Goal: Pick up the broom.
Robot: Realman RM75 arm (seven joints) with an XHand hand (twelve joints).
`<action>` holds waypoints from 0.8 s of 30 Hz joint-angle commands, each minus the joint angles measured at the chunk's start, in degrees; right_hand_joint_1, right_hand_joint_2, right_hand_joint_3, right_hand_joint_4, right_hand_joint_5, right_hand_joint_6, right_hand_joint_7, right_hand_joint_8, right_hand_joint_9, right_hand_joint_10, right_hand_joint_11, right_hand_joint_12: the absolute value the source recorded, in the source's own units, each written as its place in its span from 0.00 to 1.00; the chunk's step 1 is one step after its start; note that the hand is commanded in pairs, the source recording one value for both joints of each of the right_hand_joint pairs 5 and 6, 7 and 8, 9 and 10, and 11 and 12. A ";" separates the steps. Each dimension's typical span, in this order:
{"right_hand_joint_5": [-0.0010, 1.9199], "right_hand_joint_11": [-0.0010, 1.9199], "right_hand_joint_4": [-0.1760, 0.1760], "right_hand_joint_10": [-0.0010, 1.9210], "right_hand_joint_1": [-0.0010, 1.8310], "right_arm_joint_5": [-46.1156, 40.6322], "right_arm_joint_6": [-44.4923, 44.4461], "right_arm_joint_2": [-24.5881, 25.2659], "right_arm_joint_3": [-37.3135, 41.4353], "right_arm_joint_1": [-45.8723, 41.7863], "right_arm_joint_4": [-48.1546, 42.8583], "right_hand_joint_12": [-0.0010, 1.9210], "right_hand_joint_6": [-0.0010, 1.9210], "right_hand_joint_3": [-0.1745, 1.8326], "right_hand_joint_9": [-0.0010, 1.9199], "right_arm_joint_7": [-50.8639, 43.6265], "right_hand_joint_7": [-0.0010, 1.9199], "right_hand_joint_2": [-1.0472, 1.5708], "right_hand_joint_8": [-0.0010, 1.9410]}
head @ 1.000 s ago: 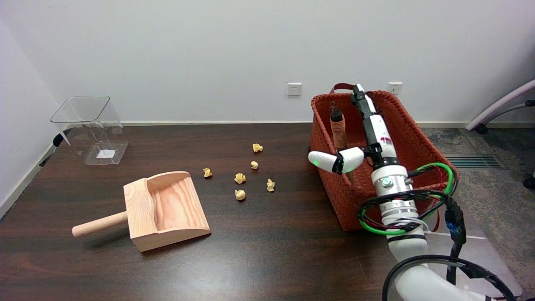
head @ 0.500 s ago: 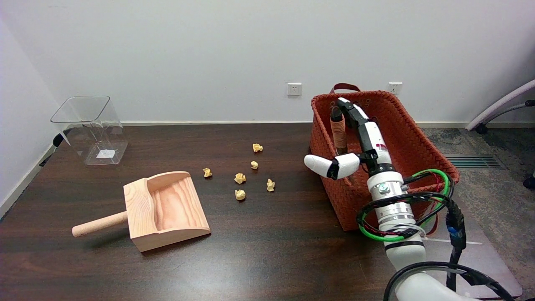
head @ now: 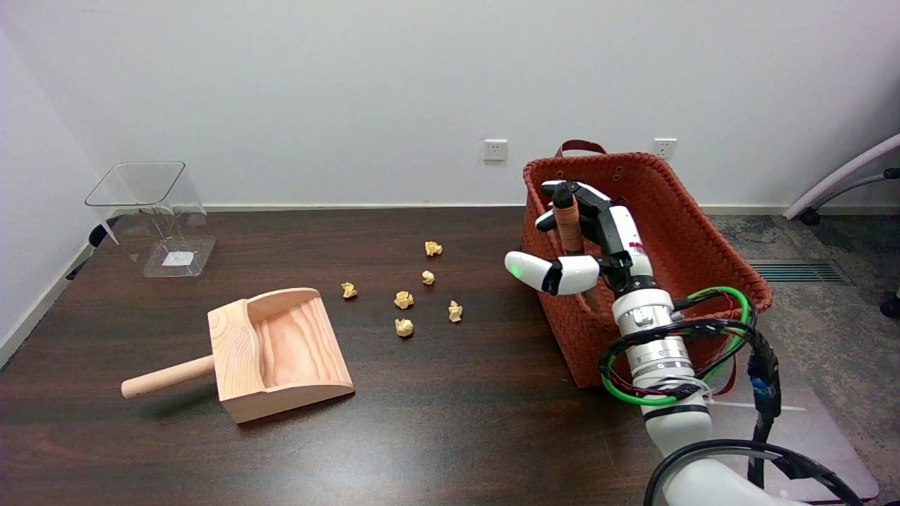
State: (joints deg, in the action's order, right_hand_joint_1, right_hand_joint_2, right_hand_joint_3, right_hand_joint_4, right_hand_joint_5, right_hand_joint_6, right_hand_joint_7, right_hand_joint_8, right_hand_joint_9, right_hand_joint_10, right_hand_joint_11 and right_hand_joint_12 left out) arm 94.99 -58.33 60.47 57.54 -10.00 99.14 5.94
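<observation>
Since the earlier frame our robot hand (head: 587, 235) has curled onto the broom (head: 568, 223) handle; we tighten fully, then lift straight clear of the surrounding basket (head: 692, 239).

Dark brown wood-grain surface (head: 436, 422), glossy sheen. Rust-red woven rectangular basket (head: 675, 211), tight plaited pattern, darker red strap handle. Brown wooden broom handle (head: 568, 225) with fine ribbed banding, black tip. Black-and-white robot hand (head: 587, 232), green light glowing on white thumb; green, red, black cables looped at wrist. Pale pine wooden dustpan (head: 278, 351), pinkish swirling grain. Small crumpled yellow paper scraps (head: 403, 300). Clear plastic square bin (head: 151, 214), white label on base. White wall (head: 351, 84), white socket.
</observation>
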 commanded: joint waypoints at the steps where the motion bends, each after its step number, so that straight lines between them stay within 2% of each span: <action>1: 0.31 0.31 0.50 0.31 0.59 -1.21 0.34 -0.12 -0.83 0.53 0.22 0.31 0.31 0.49 0.31 3.82 0.56 0.36 0.55; 6: 0.37 0.37 0.50 0.36 0.59 -1.21 0.18 -0.12 -1.23 0.85 -0.03 0.36 0.36 0.49 0.37 4.95 0.62 0.37 0.62; 9: 0.47 0.47 0.50 0.46 0.58 -1.21 0.02 -0.12 -1.45 1.09 -0.18 0.46 0.46 0.52 0.47 5.02 0.71 0.39 0.70; 11: 0.61 0.61 0.50 0.61 0.56 -1.29 0.02 -0.12 -1.45 1.15 -0.18 0.61 0.61 0.52 0.61 5.02 0.79 0.42 0.78; 17: 0.98 0.98 0.50 0.98 0.54 -1.45 -0.07 -0.12 -1.45 1.15 -0.37 0.98 0.98 0.50 0.98 5.02 0.95 0.53 0.94; 20: 1.00 1.00 0.50 1.00 0.54 -1.45 -0.14 -0.04 -1.45 1.15 -0.58 1.00 1.00 0.50 1.00 5.02 1.00 0.52 0.99; 24: 1.00 1.00 0.50 1.00 0.55 -1.45 -0.22 0.04 -1.45 1.16 -0.83 1.00 1.00 0.51 1.00 5.02 1.00 0.47 0.99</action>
State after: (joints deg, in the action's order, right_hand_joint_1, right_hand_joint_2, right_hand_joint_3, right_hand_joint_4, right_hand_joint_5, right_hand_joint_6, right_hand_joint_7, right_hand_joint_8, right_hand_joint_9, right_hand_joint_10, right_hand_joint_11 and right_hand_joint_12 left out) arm 93.81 -58.23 60.39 56.37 -9.09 98.98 10.17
